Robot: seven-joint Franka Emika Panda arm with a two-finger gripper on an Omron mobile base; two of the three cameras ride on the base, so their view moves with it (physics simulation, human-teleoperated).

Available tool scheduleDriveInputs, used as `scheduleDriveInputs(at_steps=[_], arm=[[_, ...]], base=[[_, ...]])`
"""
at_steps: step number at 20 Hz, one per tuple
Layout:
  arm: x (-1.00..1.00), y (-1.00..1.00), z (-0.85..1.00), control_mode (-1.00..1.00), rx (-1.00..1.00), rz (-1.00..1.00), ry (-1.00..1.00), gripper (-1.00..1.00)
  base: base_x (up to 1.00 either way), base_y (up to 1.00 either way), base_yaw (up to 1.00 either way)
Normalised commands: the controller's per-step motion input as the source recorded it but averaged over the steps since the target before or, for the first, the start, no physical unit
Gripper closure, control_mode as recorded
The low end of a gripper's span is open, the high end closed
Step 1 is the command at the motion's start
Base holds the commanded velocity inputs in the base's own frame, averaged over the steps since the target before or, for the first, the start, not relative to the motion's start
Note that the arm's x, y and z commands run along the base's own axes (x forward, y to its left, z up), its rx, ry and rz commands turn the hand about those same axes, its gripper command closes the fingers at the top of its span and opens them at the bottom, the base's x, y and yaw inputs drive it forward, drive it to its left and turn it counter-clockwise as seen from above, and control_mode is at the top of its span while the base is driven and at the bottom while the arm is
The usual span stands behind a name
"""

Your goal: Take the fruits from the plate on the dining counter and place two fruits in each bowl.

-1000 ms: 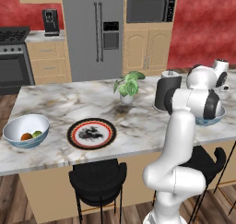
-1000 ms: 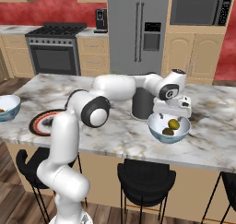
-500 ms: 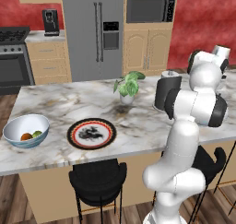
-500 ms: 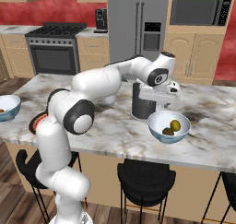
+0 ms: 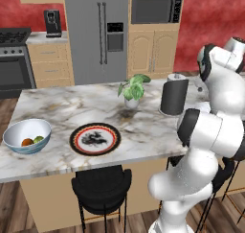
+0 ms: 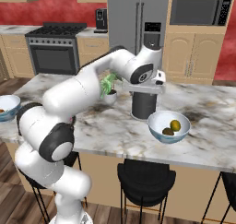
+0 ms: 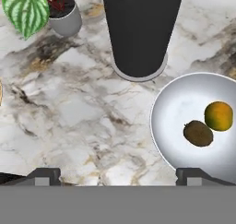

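The small round fruits were split two and two. A yellow-green fruit (image 7: 218,115) and a fuzzy dark brown fruit (image 7: 198,133) lay just beside each other in the deep round bowl, smooth white inside (image 7: 175,108). This bowl sat on the marble bench with grey and brown veins (image 7: 69,121), near a tall dark round holder with a white roll on top (image 7: 138,29).

An orange fruit (image 5: 27,142) and a green fruit (image 5: 38,139) lay in the other deep bowl, pale blue-grey outside (image 5: 26,135), at the far left end of the bench. Next to it sat the flat round plate with a black rim, red ring and dark pattern (image 5: 95,138), with no fruit on it. A small grey pot with a striped green leafy plant (image 7: 41,8) stood behind.

The jaws (image 7: 118,174) hung above the bench, spread wide and holding nothing. Compared with a moment before, the white arm (image 6: 92,89) had lifted up and away from the right bowl.
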Motion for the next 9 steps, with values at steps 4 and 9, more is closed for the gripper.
scheduleDriveInputs(at_steps=[4, 9], arm=[[-0.46, 0.89, 0.24, -1.00, -0.03, 0.07, -0.17, -1.00], [-0.24, 1.00, 0.02, -1.00, -0.09, 0.10, -0.03, -1.00]], base=[[0.00, 0.00, 0.00], [0.00, 0.00, 0.00]])
